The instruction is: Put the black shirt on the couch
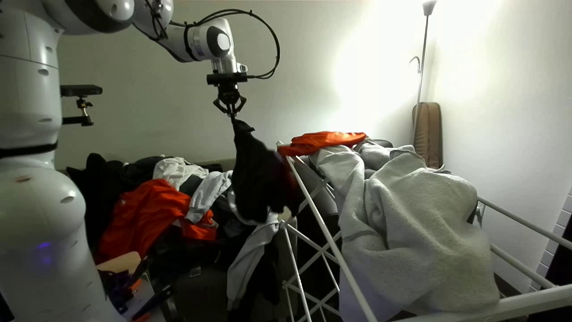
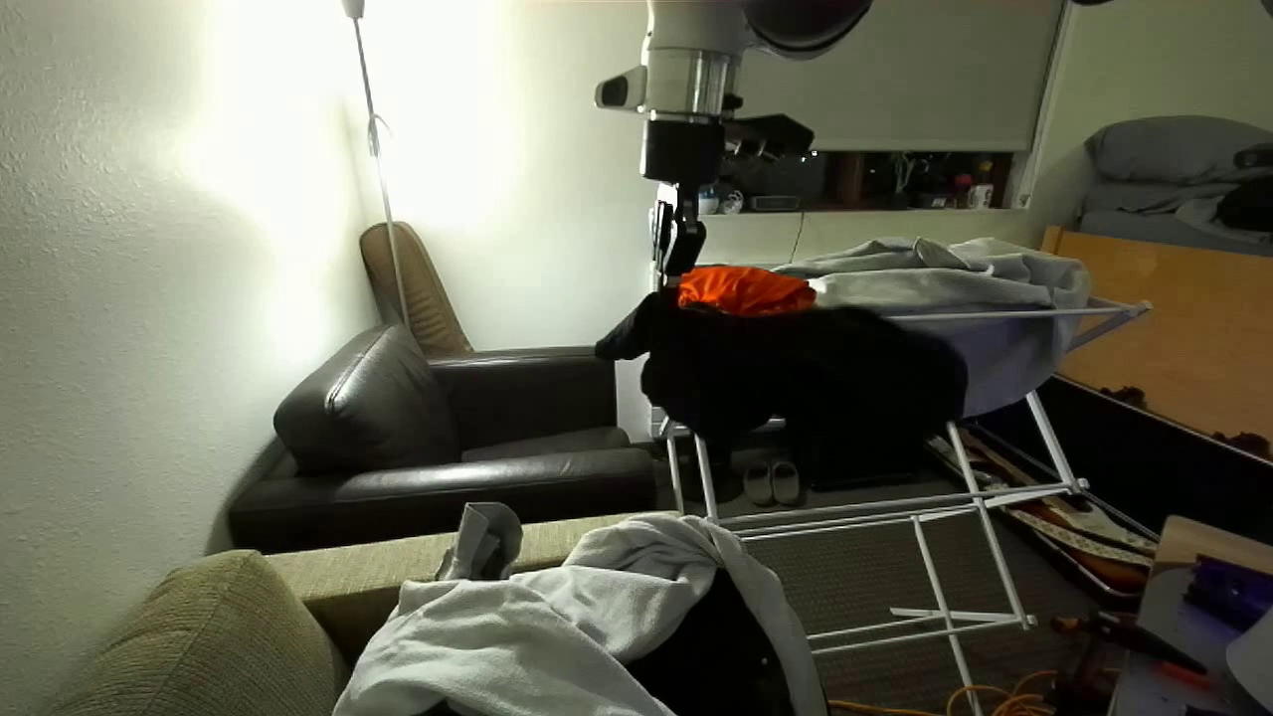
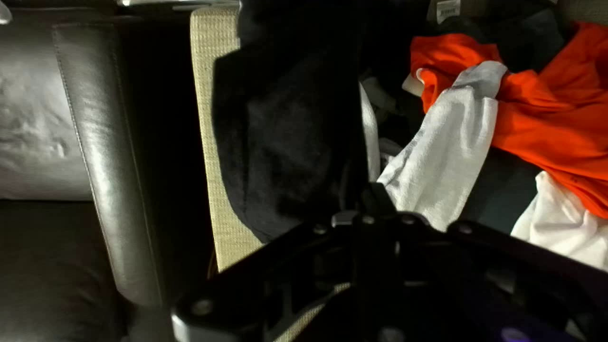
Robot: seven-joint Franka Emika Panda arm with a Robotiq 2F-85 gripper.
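My gripper (image 1: 232,114) is shut on a corner of the black shirt (image 1: 254,174), which hangs limp below the fingertips. In an exterior view the shirt (image 2: 796,368) spreads sideways in front of the drying rack; whether it touches the bars I cannot tell. The wrist view has the shirt (image 3: 289,128) dangling ahead of the closed jaws, over a beige couch arm (image 3: 213,142). Two seats could be the couch: a beige sofa (image 2: 199,626) heaped with clothes, and a dark leather seat (image 2: 477,492) behind it. I cannot tell which is meant.
A white wire drying rack (image 1: 332,241) carries a pale grey-white sheet (image 1: 415,232) and a red-orange garment (image 1: 326,141), close beside the hanging shirt. Another red-orange garment (image 1: 143,214) and white clothes (image 1: 178,172) lie heaped near the arm's base. A lamp pole (image 2: 373,149) stands behind.
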